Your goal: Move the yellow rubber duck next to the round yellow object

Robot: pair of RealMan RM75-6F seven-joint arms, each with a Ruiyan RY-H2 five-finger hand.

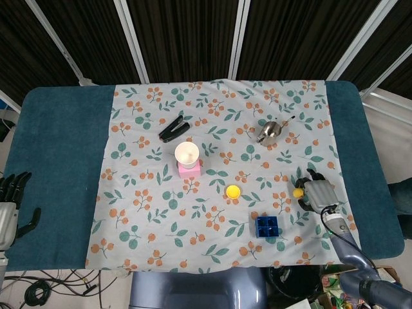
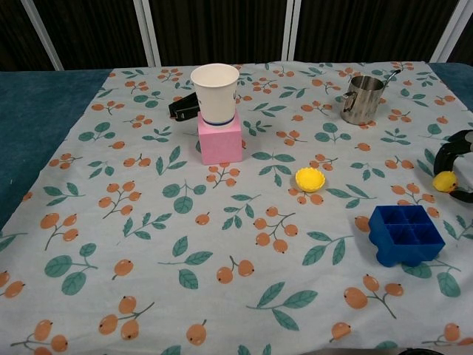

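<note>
My right robot hand, fingers curled around but grip unconfirmed, has the yellow rubber duck at its 9 o'clock, round yellow object farther along.

teal table, floral cloth on it
</note>
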